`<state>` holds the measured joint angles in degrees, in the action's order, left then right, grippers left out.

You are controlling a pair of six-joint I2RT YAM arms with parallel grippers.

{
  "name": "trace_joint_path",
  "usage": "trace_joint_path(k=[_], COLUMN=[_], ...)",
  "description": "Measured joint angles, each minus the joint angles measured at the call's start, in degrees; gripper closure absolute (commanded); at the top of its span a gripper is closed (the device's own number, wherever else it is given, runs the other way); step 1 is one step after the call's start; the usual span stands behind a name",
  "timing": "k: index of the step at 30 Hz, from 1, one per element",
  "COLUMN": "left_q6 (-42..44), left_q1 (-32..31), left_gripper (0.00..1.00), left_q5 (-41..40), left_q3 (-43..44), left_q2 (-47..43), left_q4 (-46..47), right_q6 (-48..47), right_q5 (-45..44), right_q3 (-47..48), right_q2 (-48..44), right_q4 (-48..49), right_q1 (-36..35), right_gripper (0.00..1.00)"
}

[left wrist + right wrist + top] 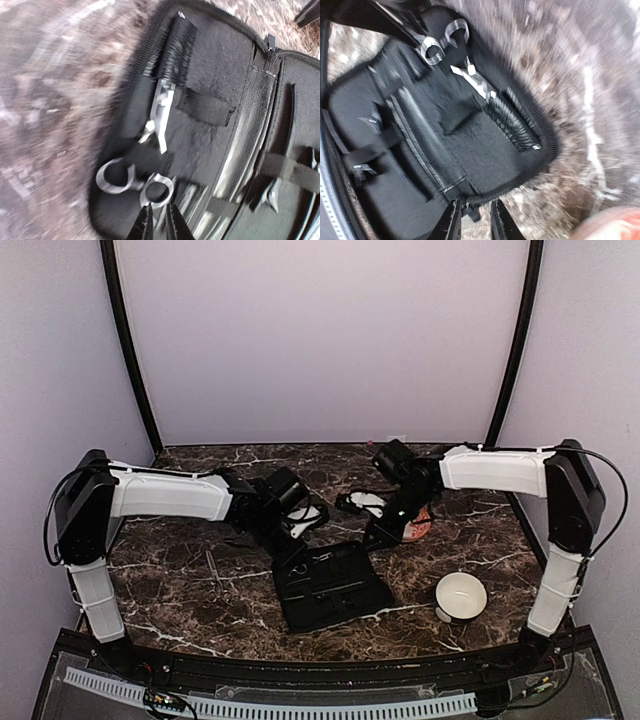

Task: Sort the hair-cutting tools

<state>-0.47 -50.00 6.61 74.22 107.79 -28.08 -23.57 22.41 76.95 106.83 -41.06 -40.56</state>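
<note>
Two grippers crowd over the open case (pixel 220 60), and the scissors (pixel 162 112) are the item in play. They lie inside one half of the case. The blades point toward the comb (pixel 176 42) and pass beside a strap (pixel 205 107), and the looped handles sit at the end of the case nearest the left gripper (pixel 159 222). That gripper hangs right at one loop, fingers close together with only a slit between them. Whether it is pinching the ring or clear of it, I cannot tell. The right gripper (pixel 474 220) hovers over the case's zipped rim, jaws a little apart and opening, not pinching it.

Handling, as I judge it: the scissors are stiff, thin steel, light but slick, and they lie flat on the lining. The best hold looks like a loop or the shank just past the loops, not the smooth blades. The tips could snag the strap or lining if pulled at an angle. The comb is slim, lies along the case's wall, and will be awkward to get a finger under.

In the way are the case's raised zip wall beside the loops and the two arms close together above it. The white bowl (pixel 460 595) stands just right of the case. The orange bowl (pixel 420 528) is beyond the case's right corner, half hidden by the right arm.
</note>
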Motion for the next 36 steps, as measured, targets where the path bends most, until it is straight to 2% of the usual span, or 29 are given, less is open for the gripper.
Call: trace_joint_path(k=[6, 7, 8, 9, 10, 11, 13, 14, 15, 16, 19, 23, 30, 33, 36], left_q6=[1.01, 1.2, 1.33, 1.36, 1.51, 1.51, -0.33, -1.49, -3.58, -4.72, -7.37, -12.13, -24.09, -34.07, -40.35], left_q1=[-0.02, -0.02, -0.02, -0.02, -0.02, -0.02, -0.02, -0.07, -0.02, 0.28, 2.64, 5.77, 6.14, 7.26, 8.39], left_gripper=[0.85, 0.79, 0.63, 0.2, 0.04, 0.01, 0.01, 0.01, 0.01, 0.01, 0.01, 0.01, 0.01, 0.02, 0.1], left_q5=[-7.65, -9.38, -11.65, -12.46, -14.34, -16.37, -22.93, -26.56, -31.65, -35.12, -42.82, -47.54, -46.12, -45.0, -43.36], left_q3=[0.02, 0.02, 0.07, 0.13, 0.13, 0.13, 0.11, 0.11, 0.04, -0.02, -0.59, -2.69, -9.38, -9.03, -9.22], left_q2=[-10.43, -12.98, -16.35, -17.7, -20.17, -22.6, -27.36, -29.22, -31.39, -32.68, -34.84, -33.7, -33.33, -31.78, -28.89], left_q4=[-2.89, -2.86, -2.78, -2.73, -2.34, -1.92, -0.87, -0.37, 0.13, 0.37, 0.46, -2.25, -10.36, -18.34, -23.69], right_q6=[-1.25, -1.49, -1.64, -1.86, -1.95, -2.01, -2.14, -2.23, -2.49, -1.99, -1.75, -0.26, 1.2, 1.57, 1.86], right_q5=[-0.68, -1.29, -1.88, -2.6, -3.45, -4.26, -5.79, -6.49, -7.5, -7.96, -10.58, -16.39, -24.7, -23.21, -19.23], right_q3=[3.56, 3.98, 4.24, 4.48, 4.68, 4.74, 4.74, 4.74, 4.72, 4.72, 2.82, 0.31, -2.64, -4.37, -5.86], right_q2=[-8.48, -9.9, -11.08, -12.35, -13.73, -15.04, -17.9, -19.52, -21.62, -22.69, -27.98, -29.9, -25.09, -26.32, -27.65], right_q4=[-3.08, -3.37, -3.52, -3.65, -3.67, -3.63, -3.5, -3.37, -2.91, -2.69, 0.44, 2.58, 2.45, 3.19, 3.82], right_q1=[1.81, 2.19, 2.4, 2.62, 2.82, 2.99, 3.17, 3.21, 3.23, 3.32, 3.56, 3.56, 3.39, 3.26, 3.15], right_gripper=[0.74, 0.74, 0.73, 0.72, 0.71, 0.7, 0.63, 0.55, 0.25, 0.02, 0.01, 0.01, 0.01, 0.01, 0.01])
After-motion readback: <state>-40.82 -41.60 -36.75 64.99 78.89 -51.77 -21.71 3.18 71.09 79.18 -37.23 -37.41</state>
